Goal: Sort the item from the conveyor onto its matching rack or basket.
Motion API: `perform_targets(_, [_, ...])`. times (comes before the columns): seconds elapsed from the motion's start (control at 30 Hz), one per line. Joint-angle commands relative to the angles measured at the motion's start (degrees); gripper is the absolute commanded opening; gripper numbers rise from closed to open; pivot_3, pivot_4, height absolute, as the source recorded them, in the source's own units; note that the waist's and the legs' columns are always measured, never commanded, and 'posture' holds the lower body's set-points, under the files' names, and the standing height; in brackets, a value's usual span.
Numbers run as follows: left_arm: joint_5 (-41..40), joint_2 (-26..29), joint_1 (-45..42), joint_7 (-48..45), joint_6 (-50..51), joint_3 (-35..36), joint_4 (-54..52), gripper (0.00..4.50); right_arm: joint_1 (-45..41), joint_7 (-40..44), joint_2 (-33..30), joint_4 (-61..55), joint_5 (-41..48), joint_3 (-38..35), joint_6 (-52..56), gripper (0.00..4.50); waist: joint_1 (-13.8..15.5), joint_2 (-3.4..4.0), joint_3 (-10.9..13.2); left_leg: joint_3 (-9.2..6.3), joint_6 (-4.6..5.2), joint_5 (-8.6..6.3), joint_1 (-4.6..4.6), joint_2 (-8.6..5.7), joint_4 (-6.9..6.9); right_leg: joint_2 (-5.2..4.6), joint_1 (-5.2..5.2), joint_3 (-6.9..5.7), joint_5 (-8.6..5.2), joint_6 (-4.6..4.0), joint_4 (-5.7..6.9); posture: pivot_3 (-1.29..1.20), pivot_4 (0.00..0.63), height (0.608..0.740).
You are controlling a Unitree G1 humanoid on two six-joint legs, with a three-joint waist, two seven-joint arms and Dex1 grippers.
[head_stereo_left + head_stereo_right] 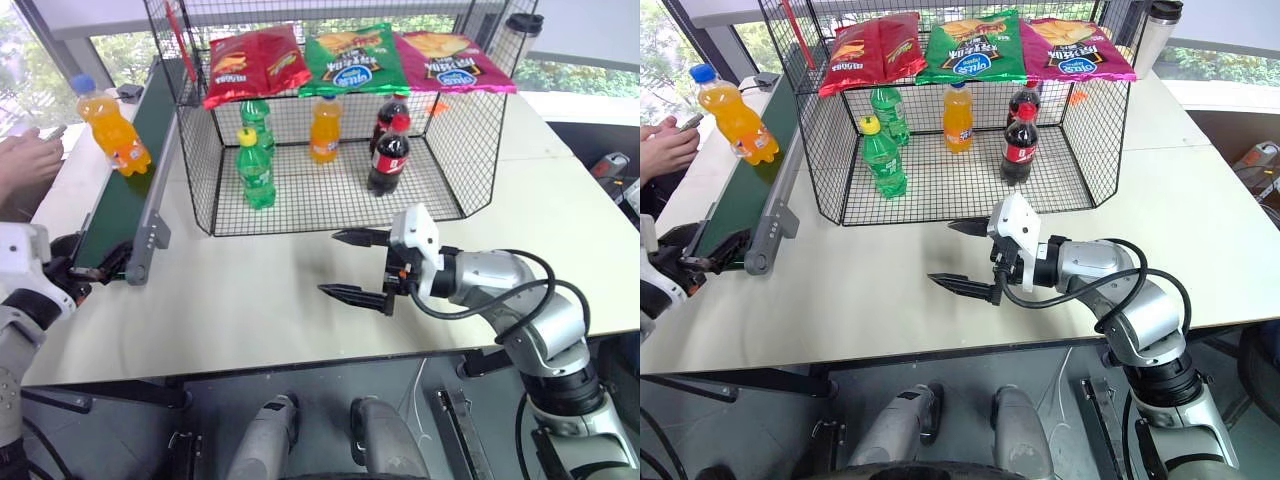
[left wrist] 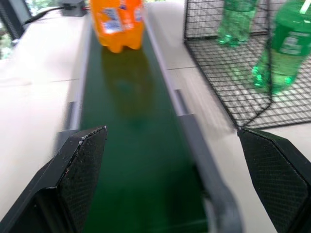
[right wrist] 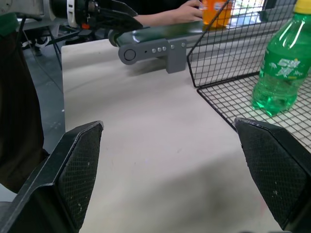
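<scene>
Grippers both empty, fingers spread wide.
Left gripper (image 2: 170,179) sits at the near end of the conveyor (image 1: 120,200), pointing along the belt; right gripper (image 1: 355,265) hovers over the table (image 1: 260,310) in front of the wire cage (image 1: 200,170). Orange soda bottle (image 1: 112,126) with blue cap stands upright further up the belt, beside the cage. A person's hand (image 1: 28,158) rests near it.

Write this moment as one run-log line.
orange soda bottle: on conveyor | left end effector: open, at belt end | right end effector: open, empty
</scene>
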Motion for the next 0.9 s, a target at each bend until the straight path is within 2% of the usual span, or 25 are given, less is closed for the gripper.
perform_targets(0.03, [0.58, 1.1, -0.25, 0.65, -1.94, 2.25, 0.03, 4.5, 0.36, 0.13, -0.11, -1.19, -0.15, 0.05, -1.69, 4.47, 0.03, 0.0, 0.0, 0.0, 0.0, 0.0, 0.0, 0.0, 0.0, 0.0, 0.01, 0.0, 0.0, 0.0, 0.0, 0.0, 0.15, 0.739])
perform_targets(0.9, [3.2, 1.07, -1.44, 2.45, -6.22, -0.89, 4.04, 4.5, 1.89, 0.06, -0.24, -0.73, -0.92, 0.24, -3.27, 4.47, 0.04, 0.0, 0.0, 0.0, 0.0, 0.0, 0.0, 0.0, 0.0, 0.0, 0.02, 0.0, 0.01, 0.0, -0.03, 0.0, 0.15, 0.739])
